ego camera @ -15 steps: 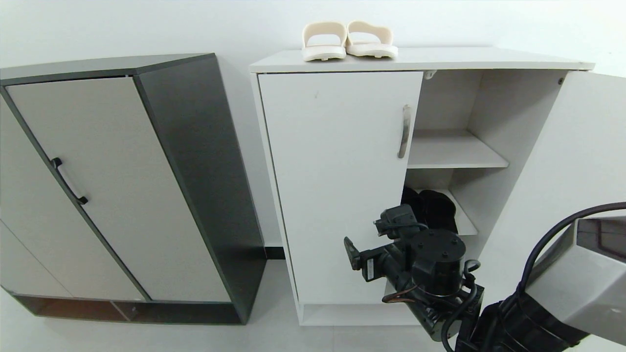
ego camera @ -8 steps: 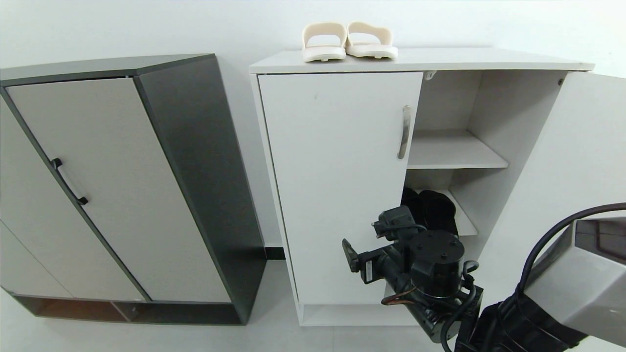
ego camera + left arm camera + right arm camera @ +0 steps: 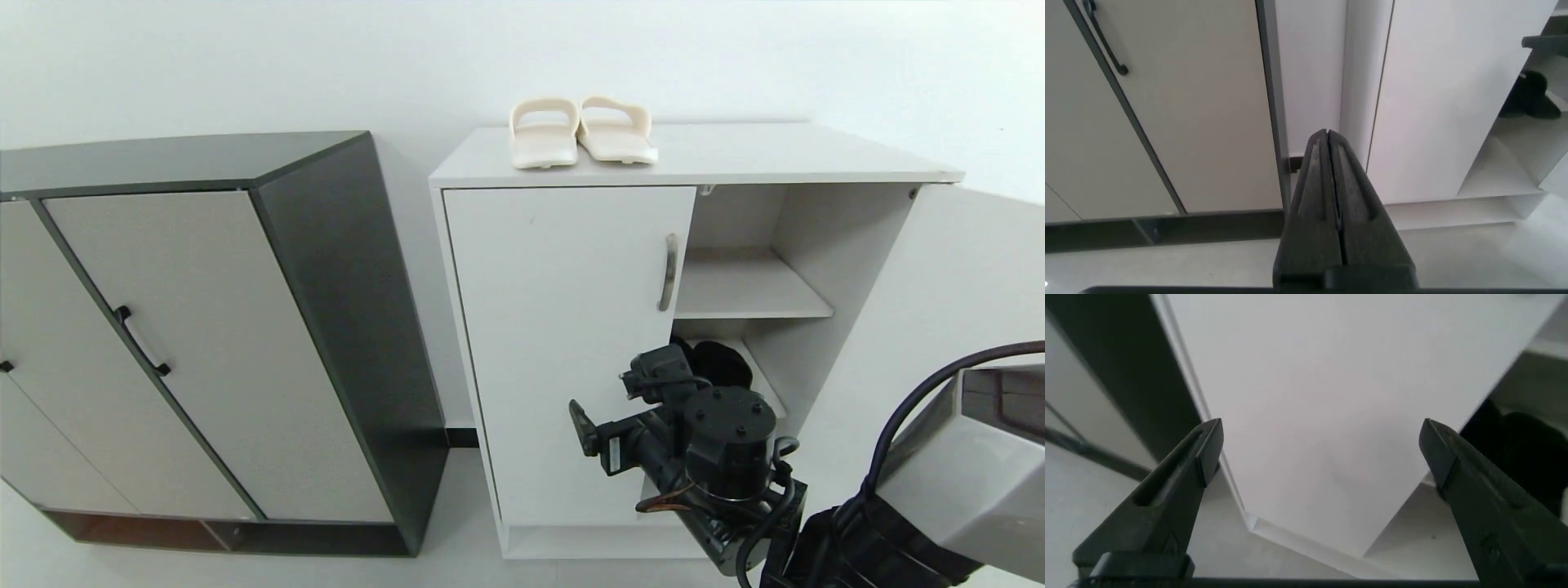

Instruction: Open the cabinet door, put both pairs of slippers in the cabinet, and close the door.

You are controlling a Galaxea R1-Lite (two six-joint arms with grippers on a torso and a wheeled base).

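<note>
A cream pair of slippers (image 3: 581,132) rests on top of the white cabinet (image 3: 735,155). Its right door (image 3: 939,310) stands wide open and its left door (image 3: 563,327) is closed. A black pair of slippers (image 3: 718,363) lies on the lower shelf inside, partly hidden by my right arm; the black pair (image 3: 1527,449) also appears beside the closed door's edge. My right gripper (image 3: 619,398) hangs low in front of the closed left door, open and empty (image 3: 1323,457). My left gripper (image 3: 1327,139) is shut on nothing, low before the gap between the two cabinets.
A dark cabinet (image 3: 204,327) with closed grey doors stands just left of the white one. The upper shelf (image 3: 743,286) inside the white cabinet is bare. The open door juts out toward me on the right. Pale floor (image 3: 1208,261) lies in front.
The head camera has moved: the whole picture sits lower, showing more wall and more of the cabinet tops. My right gripper holds about the same place; the slippers have not moved.
</note>
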